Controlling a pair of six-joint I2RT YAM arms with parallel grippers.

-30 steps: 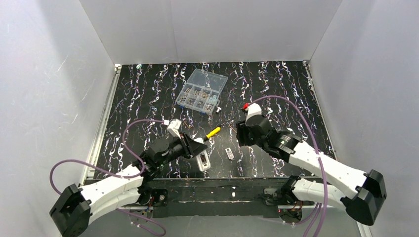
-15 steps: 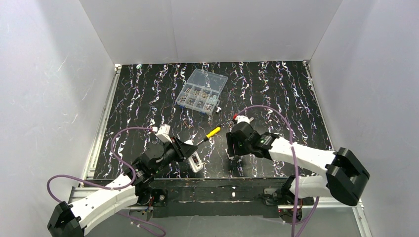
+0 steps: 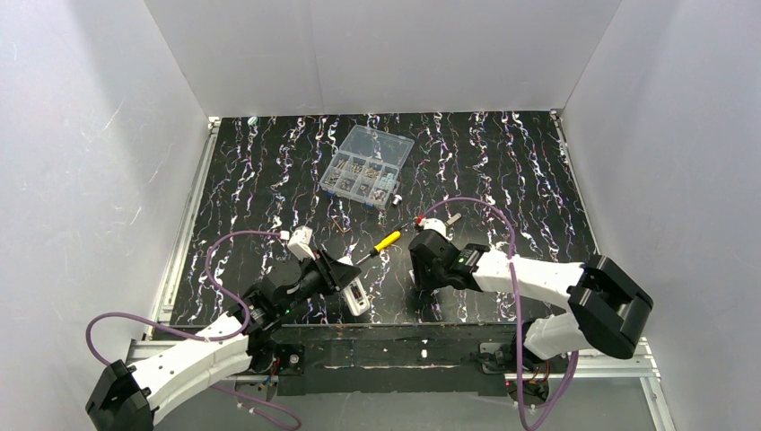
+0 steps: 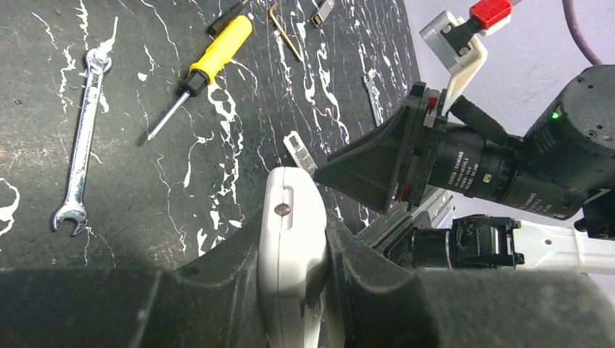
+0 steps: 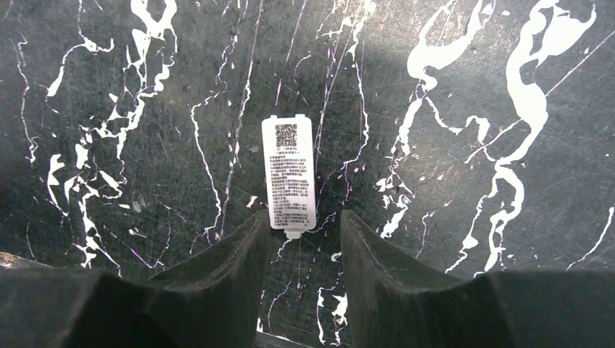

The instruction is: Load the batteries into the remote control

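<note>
Your remote control [image 4: 290, 217] is clamped tight in the left gripper [image 4: 294, 246]. The right gripper [image 5: 304, 217] has swung in from farther off and dropped beside it over the white labelled cover [image 5: 289, 170]. Its jaws are part-open astride the cover's near end, holding nothing. It looks set to pick the cover up.
</note>
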